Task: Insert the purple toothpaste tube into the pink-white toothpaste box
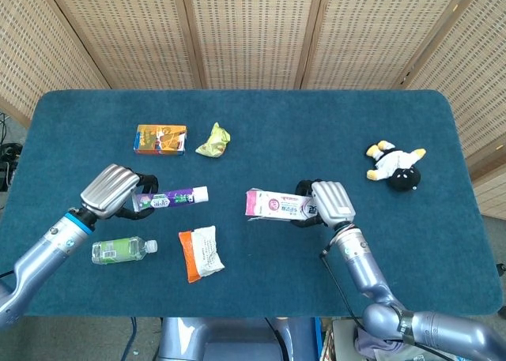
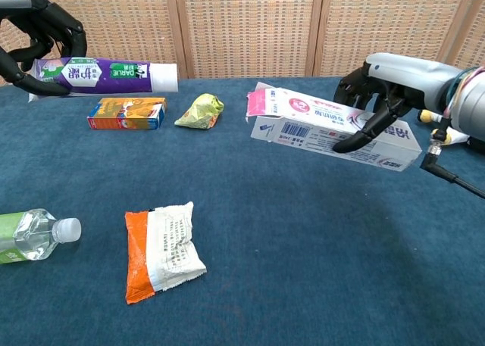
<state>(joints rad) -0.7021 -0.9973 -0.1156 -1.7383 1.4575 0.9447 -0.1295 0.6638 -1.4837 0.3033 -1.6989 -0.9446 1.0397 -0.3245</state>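
- I see both views evenly bright, lit softly from above.
- Faint shadows fall on the table.
- Everything looks sharp to me, without glare.

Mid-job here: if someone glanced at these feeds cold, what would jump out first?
The two raised hands: the left hand holds the purple toothpaste tube level, white cap pointing right, and the right hand holds the pink-white toothpaste box with its open pink end facing the tube. A gap separates them above the blue table.
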